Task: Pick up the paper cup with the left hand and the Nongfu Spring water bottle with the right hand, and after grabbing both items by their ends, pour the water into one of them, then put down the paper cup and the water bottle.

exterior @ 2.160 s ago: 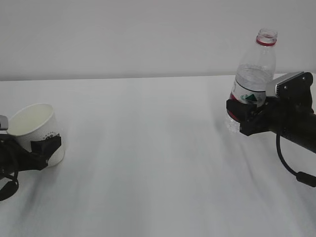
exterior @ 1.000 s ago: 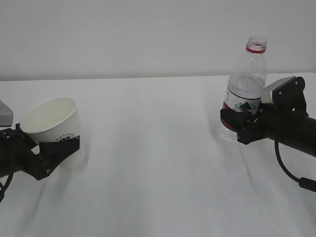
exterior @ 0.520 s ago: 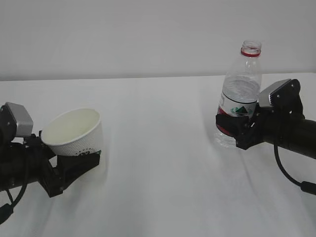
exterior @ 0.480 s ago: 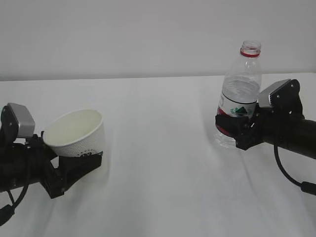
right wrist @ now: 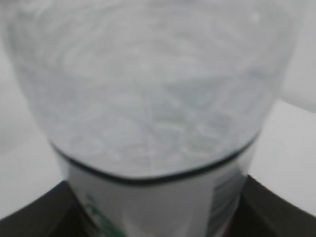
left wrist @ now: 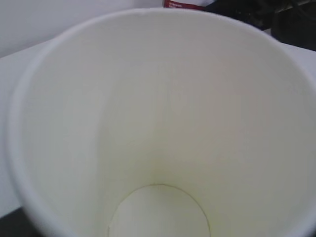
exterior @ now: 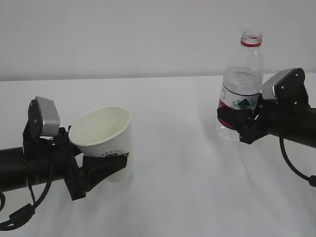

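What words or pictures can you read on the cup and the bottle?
Nothing here is clear enough to quote.
Bottle label: a red band with a green-and-white mountain picture; the writing is too small and blurred to read.
Paper cup: dark marks low on its side, half hidden by the claw, unreadable.
Left wrist view: the plain cream inside of the cup, and a bit of red label at the top edge with small white writing, unreadable.
Right wrist view: label edge, blurred, unreadable.

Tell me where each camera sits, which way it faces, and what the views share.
Exterior: high, across the table; left hand holds the paper cup, right hand the Nongfu Spring water bottle.
Left wrist: down into the cup's dry interior; gripper hidden.
Right wrist: against the bottle; dark fingers at bottom corners.
Shared: cup, bottle.
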`<state>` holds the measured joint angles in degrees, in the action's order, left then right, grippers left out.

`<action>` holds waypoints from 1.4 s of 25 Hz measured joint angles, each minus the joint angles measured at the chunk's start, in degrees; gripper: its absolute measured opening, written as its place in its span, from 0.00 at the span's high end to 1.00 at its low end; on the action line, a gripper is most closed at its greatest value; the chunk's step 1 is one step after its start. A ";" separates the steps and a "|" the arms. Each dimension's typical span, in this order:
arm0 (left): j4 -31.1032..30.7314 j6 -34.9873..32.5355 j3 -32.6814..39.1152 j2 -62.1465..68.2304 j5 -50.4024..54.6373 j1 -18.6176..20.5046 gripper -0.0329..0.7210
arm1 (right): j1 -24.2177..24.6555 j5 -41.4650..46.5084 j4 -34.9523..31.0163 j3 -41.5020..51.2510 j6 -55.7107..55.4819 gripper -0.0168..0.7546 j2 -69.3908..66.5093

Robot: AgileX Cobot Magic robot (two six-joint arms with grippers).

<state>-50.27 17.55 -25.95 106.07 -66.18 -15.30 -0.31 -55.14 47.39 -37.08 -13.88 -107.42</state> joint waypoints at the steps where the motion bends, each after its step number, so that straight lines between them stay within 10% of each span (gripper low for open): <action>1: 0.00 0.40 -0.37 0.00 0.00 -0.72 0.23 | 0.00 0.25 0.13 0.00 -0.17 0.37 0.64; 35: 0.62 5.45 -3.02 0.00 0.00 -20.13 0.23 | 0.00 2.22 14.08 0.02 -10.15 0.37 10.20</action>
<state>-49.65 23.00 -28.97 106.07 -66.18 -35.44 -0.31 -52.91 61.47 -37.06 -24.03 -97.21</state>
